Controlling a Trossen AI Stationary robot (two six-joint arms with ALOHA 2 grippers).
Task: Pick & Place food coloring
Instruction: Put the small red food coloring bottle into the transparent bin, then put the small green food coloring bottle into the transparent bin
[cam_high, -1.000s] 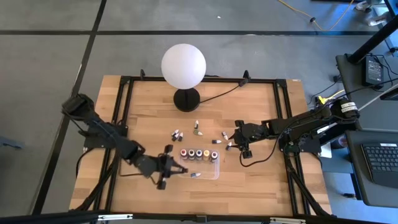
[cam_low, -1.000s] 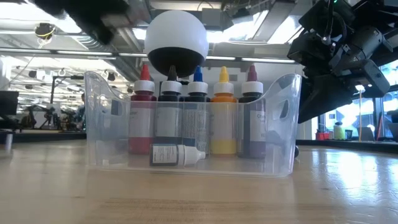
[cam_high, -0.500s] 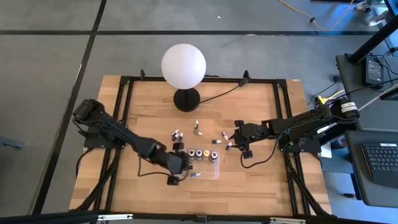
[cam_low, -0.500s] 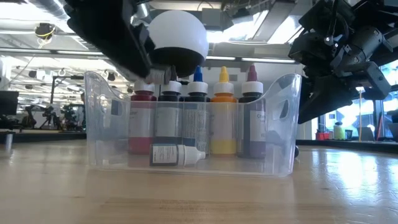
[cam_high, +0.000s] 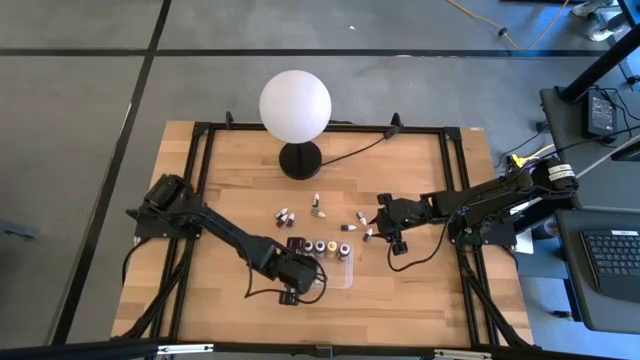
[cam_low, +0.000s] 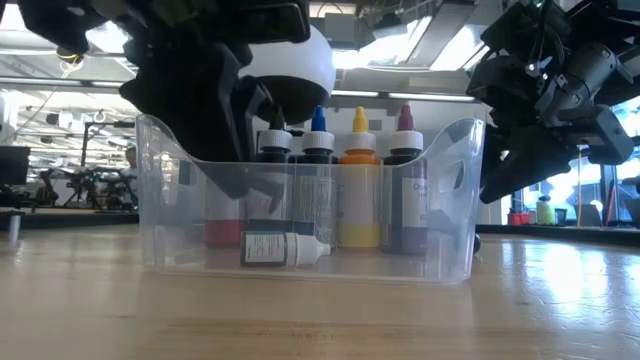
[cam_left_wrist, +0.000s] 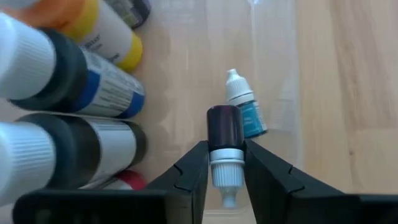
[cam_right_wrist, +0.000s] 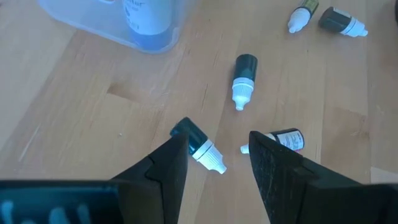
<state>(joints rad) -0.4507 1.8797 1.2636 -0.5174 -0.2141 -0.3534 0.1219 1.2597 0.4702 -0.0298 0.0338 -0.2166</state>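
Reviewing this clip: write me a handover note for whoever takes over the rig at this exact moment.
Left gripper: shut on a small dark dropper bottle with white cap, over the clear rectangular plastic tray.
Right gripper: open, low over the wooden table right of the tray, holding nothing.
Done: one small teal-labelled dropper bottle lies in the tray, beside the row of five tall upright bottles.
Left: release the held bottle; collect the small bottles loose on the table, one lying between the right fingers, others nearby.
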